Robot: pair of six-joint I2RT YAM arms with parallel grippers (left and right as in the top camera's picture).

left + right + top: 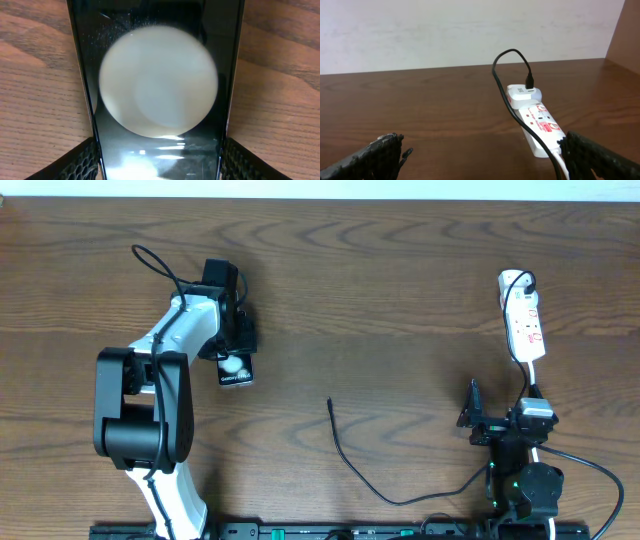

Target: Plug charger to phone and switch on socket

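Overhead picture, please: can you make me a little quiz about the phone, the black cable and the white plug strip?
1. True or false: the plug tip of the thin black charger cable is already in the flat black glossy phone.
2. Which gripper has its fingers on both sides of the phone? A) left B) right
3. Fill in: the narrow white power strip lies nearest the ___ arm.
Key: 1 false, the tip lies loose on the wooden table. 2 A, the left gripper. 3 right.
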